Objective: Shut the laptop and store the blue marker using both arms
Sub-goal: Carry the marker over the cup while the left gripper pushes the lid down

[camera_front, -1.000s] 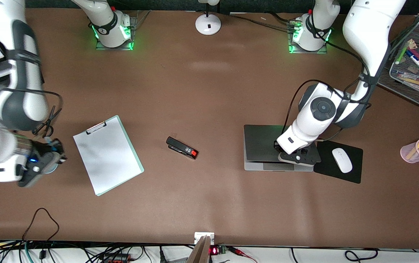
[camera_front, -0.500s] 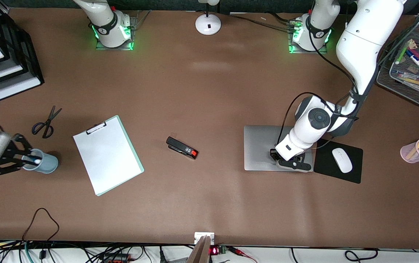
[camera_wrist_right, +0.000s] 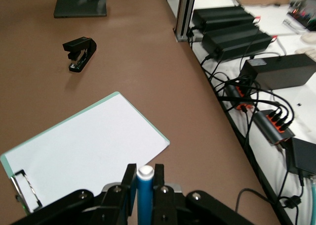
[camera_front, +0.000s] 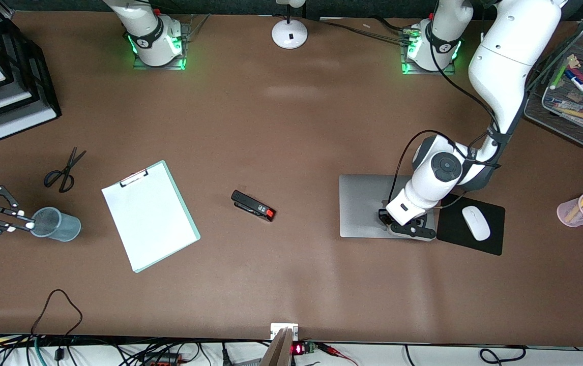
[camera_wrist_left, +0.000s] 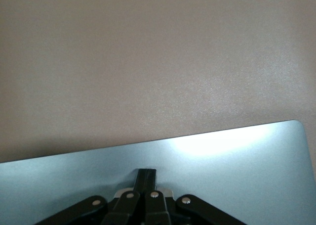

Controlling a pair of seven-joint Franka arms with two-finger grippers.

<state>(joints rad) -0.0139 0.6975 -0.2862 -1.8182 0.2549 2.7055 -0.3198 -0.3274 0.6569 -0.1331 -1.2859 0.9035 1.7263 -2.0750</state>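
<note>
The laptop point(camera_front: 362, 203) lies closed on the table, silver lid up, toward the left arm's end. My left gripper point(camera_front: 407, 227) is shut and empty, its fingertips pressed on the lid near the edge nearest the front camera. The left wrist view shows the shut gripper point(camera_wrist_left: 146, 176) on the lid point(camera_wrist_left: 237, 160). My right gripper point(camera_front: 17, 222) is at the right arm's end of the table, beside a blue-grey cup point(camera_front: 57, 226). It is shut on the blue marker point(camera_wrist_right: 144, 195), whose whitish end point(camera_front: 30, 224) points at the cup's rim.
A clipboard point(camera_front: 149, 216), a black stapler point(camera_front: 253, 205) and scissors point(camera_front: 62, 170) lie on the table. A black mouse pad point(camera_front: 492, 241) with a white mouse point(camera_front: 475, 222) lies beside the laptop. A pink pen cup point(camera_front: 574, 213) and a mesh tray point(camera_front: 571, 127) stand at the left arm's end.
The laptop lid went from partly open to fully shut under my left gripper. My right gripper drew back from over the cup toward the table's end, still gripping the marker.
</note>
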